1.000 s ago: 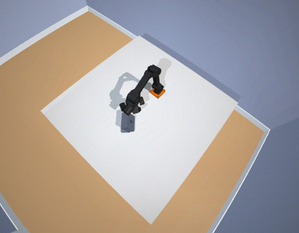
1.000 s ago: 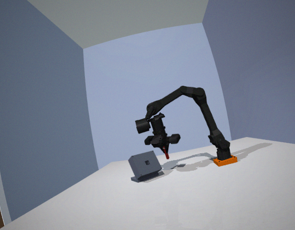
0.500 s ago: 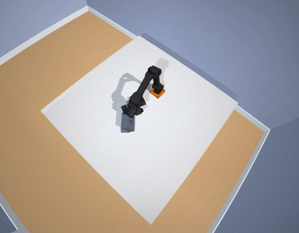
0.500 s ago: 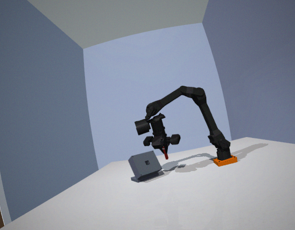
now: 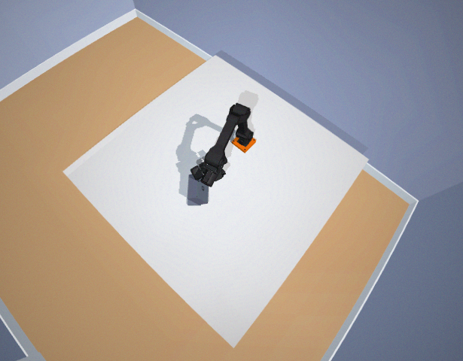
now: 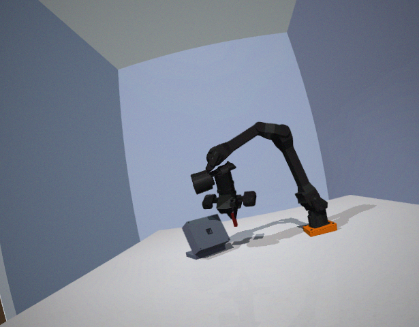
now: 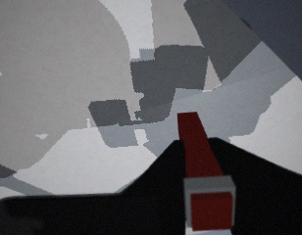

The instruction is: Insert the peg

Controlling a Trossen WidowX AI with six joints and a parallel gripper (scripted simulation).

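A red flat-sided peg [image 6: 234,219] [image 7: 194,144] is held between the fingers of my gripper [image 6: 232,213] [image 7: 195,148], which is shut on it. The peg's lower end hangs free in the air, slightly tilted. In the wrist view its near end shows with a light grey square rim around it. The grey-blue sloped panel [image 6: 199,236] [image 5: 194,190] stands beside and below the gripper, to its left in the exterior view. Its one squarish hole [image 6: 209,231] [image 5: 202,188] is open and nothing is in it. In the top view the arm hides the peg and the fingertips.
The arm's orange base [image 5: 244,149] [image 6: 321,230] is bolted to the white table [image 5: 239,271] [image 6: 272,288], to the right of the panel in the exterior view. Shadows of the arm lie across the table, and a dark blue corner, apparently the panel [image 7: 283,29], shows at the wrist view's upper right.
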